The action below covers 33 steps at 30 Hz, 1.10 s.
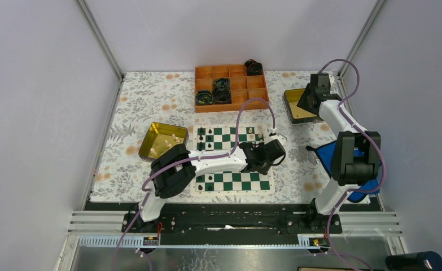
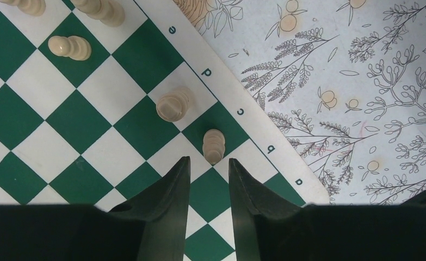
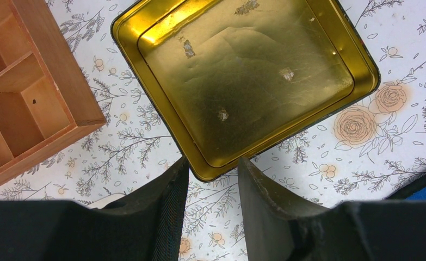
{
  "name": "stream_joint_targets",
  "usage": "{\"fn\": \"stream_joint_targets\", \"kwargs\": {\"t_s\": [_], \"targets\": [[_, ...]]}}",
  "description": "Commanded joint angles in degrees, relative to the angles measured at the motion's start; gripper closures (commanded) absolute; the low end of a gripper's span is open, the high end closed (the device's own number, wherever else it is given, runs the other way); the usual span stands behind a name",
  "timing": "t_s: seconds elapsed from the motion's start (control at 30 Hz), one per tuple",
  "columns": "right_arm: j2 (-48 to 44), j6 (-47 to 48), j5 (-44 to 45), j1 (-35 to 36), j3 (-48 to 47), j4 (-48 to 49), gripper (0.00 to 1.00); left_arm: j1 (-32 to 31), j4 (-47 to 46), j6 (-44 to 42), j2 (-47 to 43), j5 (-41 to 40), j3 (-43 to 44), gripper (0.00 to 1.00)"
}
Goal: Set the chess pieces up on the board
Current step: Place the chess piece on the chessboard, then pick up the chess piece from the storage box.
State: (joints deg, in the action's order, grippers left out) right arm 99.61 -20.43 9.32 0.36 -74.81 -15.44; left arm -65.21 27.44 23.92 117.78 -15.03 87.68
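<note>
The green and white board (image 1: 238,180) lies in the middle of the table, and my left arm reaches across it. In the left wrist view my left gripper (image 2: 209,161) is open over the board's (image 2: 63,119) lettered edge. A cream bishop (image 2: 214,145) stands free just ahead of the fingertips (image 2: 184,163). More cream pieces (image 2: 173,104) (image 2: 70,47) stand further along. Black pieces (image 1: 201,133) stand at the board's left end and cream ones (image 1: 255,131) at its right. My right gripper (image 3: 211,163) hangs open and empty over the corner of a tin (image 3: 254,76).
An orange compartment tray (image 1: 230,87) holding black coiled rolls (image 1: 222,90) stands behind the board. A yellow-lined tin (image 1: 161,141) with cream pieces sits left of the board. The right tin (image 1: 297,107) holds nothing. A blue object (image 1: 325,155) lies beside the right arm.
</note>
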Motion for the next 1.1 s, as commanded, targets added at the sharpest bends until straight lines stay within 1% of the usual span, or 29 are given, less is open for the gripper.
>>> {"fn": "stream_joint_targets", "kwargs": {"t_s": [0.0, 0.1, 0.17, 0.23, 0.4, 0.47, 0.57, 0.67, 0.83, 0.93, 1.07], "targets": [[-1.4, -0.2, -0.5, 0.0, -0.2, 2.2, 0.55, -0.6, 0.5, 0.9, -3.6, -1.4, 0.7, 0.61], [-1.6, -0.1, -0.3, 0.0, -0.3, 2.1, 0.55, -0.7, 2.9, 2.1, -6.7, -3.0, 1.5, 0.61], [-1.6, -0.1, -0.2, 0.0, -0.1, 2.2, 0.55, -0.7, 4.0, 3.1, -10.1, -4.6, 1.4, 0.58], [-1.7, -0.1, -0.3, 0.0, 0.0, 2.2, 0.55, -0.7, 5.5, 4.2, -13.5, -6.9, 1.4, 0.55], [-1.7, -0.2, -0.5, 0.0, 0.2, 2.3, 0.55, -0.6, 10.5, 6.9, -21.2, -14.6, 1.2, 0.43], [-1.7, -0.2, -0.7, 0.0, 0.2, 2.3, 0.55, 0.1, 11.8, 8.4, -23.7, -17.9, -0.2, 0.38], [-1.8, -0.2, -0.9, 0.0, 0.2, 2.3, 0.55, 2.5, 13.0, 11.5, -27.2, -21.7, -3.8, 0.35], [-1.9, -0.2, -1.2, 0.0, 0.2, 2.3, 0.55, 8.3, 14.3, 15.6, -30.8, -21.7, -8.3, 0.34], [-2.0, -0.1, -1.5, 0.0, 0.3, 2.2, 0.55, 21.0, 14.4, 20.3, -37.4, -20.1, -16.7, 0.33], [-1.9, -0.1, -1.5, 0.0, 0.2, 2.1, 0.55, 28.4, 14.5, 21.7, -39.8, -19.0, -19.6, 0.30], [-1.8, -0.2, -1.9, 0.0, 0.1, 2.1, 0.55, 36.7, 14.8, 22.8, -40.8, -17.0, -21.8, 0.29]]}}
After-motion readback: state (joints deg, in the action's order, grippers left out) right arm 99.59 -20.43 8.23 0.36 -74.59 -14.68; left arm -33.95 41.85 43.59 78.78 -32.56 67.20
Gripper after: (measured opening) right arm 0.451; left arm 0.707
